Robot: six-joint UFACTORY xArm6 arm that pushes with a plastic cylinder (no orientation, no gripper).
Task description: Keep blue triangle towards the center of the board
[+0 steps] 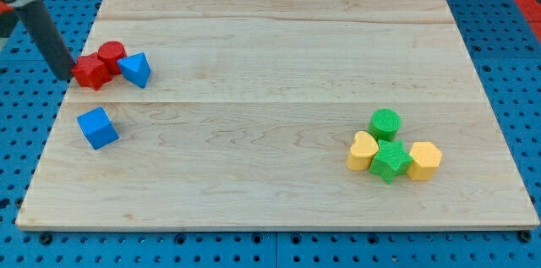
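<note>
Blue pegboard all round, with a pale wooden board [279, 107] on top filling most of the frame, grain running left to right. Middle of that board bare of blocks. At the upper left, the dark rod slanting down from the frame's corner, my tip [66, 74] resting at the board's left edge and touching, or very nearly touching, the left side of a red star-like block [90, 73]. No jaws on this tool, so nothing to spread or pinch: just a plain rod end, carrying nothing. Just behind the red star, a red cylinder [112, 51]; pressed against both on their right, the blue triangle [135, 69], a small wedge with a lighter top face and one point aimed toward the lower right. Below that cluster, standing apart, a blue cube [98, 128]. Far off at the lower right, a tight group: green cylinder [385, 122], yellow heart [363, 151], green star [390, 161], yellow block [423, 160] of roughly hexagonal outline. Judged from this layout, task barely begun: blue triangle sitting near the upper-left edge, well apart from the centre, with a long push rightward and slightly downward left to do, and two red blocks between tip and target.
</note>
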